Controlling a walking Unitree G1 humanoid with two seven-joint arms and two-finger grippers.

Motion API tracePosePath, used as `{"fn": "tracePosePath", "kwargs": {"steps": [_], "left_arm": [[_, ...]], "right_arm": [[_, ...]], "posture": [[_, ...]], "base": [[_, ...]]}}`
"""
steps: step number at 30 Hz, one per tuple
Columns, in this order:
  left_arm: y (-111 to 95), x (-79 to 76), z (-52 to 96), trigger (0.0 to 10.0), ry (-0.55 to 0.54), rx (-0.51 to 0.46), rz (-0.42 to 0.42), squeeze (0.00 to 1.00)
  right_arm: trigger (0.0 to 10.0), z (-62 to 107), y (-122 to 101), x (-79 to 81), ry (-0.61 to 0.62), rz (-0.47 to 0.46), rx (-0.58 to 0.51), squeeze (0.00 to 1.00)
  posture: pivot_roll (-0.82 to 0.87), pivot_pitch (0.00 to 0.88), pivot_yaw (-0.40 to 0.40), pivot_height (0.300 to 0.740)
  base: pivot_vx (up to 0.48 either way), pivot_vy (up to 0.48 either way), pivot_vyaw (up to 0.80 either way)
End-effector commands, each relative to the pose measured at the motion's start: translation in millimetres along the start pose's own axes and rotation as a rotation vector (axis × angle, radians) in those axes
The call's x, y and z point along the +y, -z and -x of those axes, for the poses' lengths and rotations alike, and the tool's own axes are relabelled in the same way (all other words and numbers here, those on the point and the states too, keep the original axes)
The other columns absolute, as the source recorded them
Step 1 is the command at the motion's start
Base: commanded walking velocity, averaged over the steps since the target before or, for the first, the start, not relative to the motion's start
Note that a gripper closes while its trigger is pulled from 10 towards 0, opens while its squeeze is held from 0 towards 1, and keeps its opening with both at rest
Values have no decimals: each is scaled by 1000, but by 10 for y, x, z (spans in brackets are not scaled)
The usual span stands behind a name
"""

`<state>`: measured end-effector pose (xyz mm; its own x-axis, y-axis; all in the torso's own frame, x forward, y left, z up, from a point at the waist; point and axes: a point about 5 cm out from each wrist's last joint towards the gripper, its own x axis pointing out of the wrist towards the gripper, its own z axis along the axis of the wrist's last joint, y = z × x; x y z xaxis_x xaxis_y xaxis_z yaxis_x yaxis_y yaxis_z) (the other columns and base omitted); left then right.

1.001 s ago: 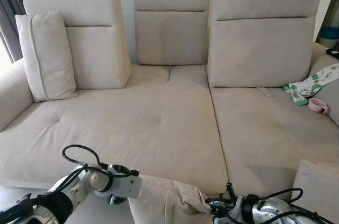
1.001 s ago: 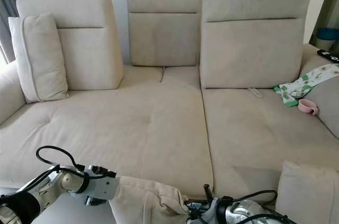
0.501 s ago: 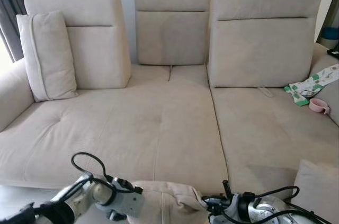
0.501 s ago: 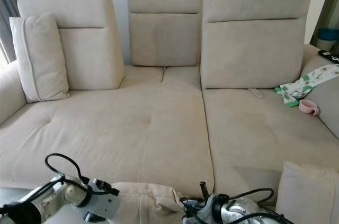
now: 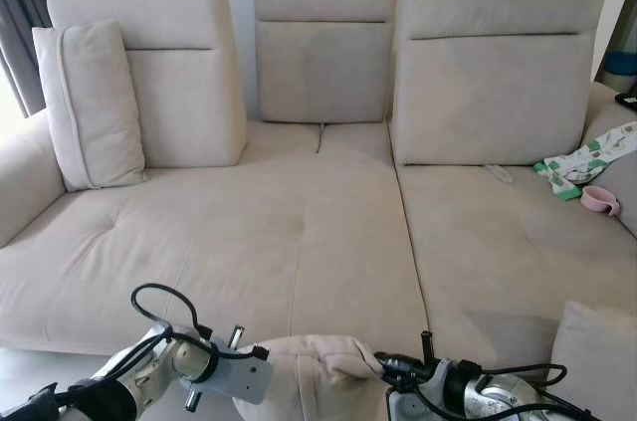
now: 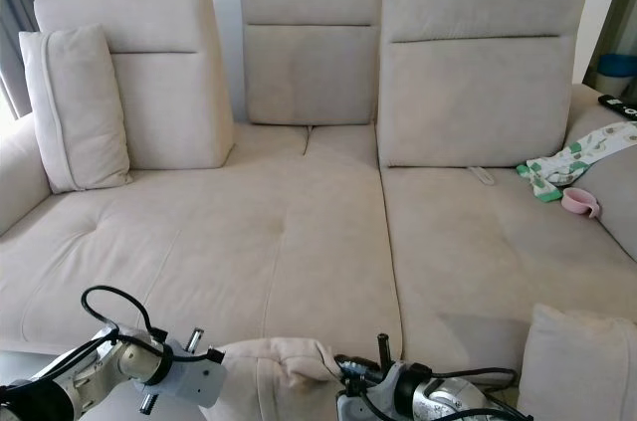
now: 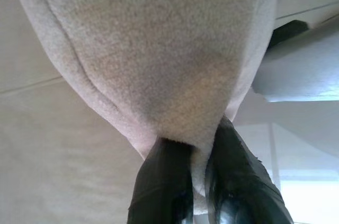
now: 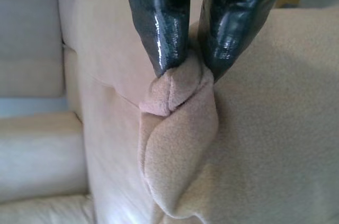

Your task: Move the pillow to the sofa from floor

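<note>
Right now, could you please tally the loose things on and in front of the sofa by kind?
Beige pillows: 3 (held pillow, upright pillow, corner pillow)
Patterned cloth: 1
Pink cup: 1
Black remote: 1
Total: 6

Bystander items around the seating, for your reference.
At the far left, you have an upright beige cushion (image 5: 90,107) leaning against the backrest. At the right edge you'll see a green-and-white patterned cloth (image 5: 582,159) draped over the side, with a small pink cup (image 5: 599,200) just beside it. Another beige cushion (image 5: 594,361) sits at the lower right corner. A dark curtain (image 5: 22,33) hangs at the far left.
</note>
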<state>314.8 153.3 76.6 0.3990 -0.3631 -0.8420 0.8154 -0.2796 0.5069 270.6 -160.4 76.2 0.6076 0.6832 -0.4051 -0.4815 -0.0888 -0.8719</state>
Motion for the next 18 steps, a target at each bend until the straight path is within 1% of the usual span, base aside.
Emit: {"fn": "tracePosePath", "kwargs": {"steps": [1, 2, 6, 10, 13, 15, 18], "left_arm": [[9, 85, 50, 9882, -45, 23, -5, 0], [28, 111, 80, 10000, -59, 64, -14, 0], [35, 91, 88, 10000, -61, 83, -15, 0], [26, 23, 87, 10000, -42, 101, -24, 0], [13, -11, 102, 10000, -15, 109, -38, 0], [15, -26, 142, 10000, 16, 128, -61, 0], [16, -20, 172, 10000, 24, 139, -66, 0]], "right_arm": [[1608, -28, -84, -112, 97, -25, -35, 0], [10000, -32, -65, -137, 154, -81, -5, 0], [10000, -34, -68, -147, 184, -115, 1, 0], [10000, -52, -119, -125, 202, -160, -17, 0], [10000, -63, -163, -116, 208, -177, -37, 0], [10000, -72, -189, -121, 218, -187, -52, 0], [10000, -75, -204, -144, 235, -196, -59, 0]], "posture": [[132, 0, 61, 553], [131, 0, 59, 553], [129, 0, 58, 553], [127, 0, 52, 553], [128, 0, 51, 561], [129, 0, 50, 571], [129, 0, 49, 581]], "base": [[0, 0, 0], [0, 0, 0], [0, 0, 0], [0, 0, 0], [0, 0, 0], [0, 0, 0], [0, 0, 0]]}}
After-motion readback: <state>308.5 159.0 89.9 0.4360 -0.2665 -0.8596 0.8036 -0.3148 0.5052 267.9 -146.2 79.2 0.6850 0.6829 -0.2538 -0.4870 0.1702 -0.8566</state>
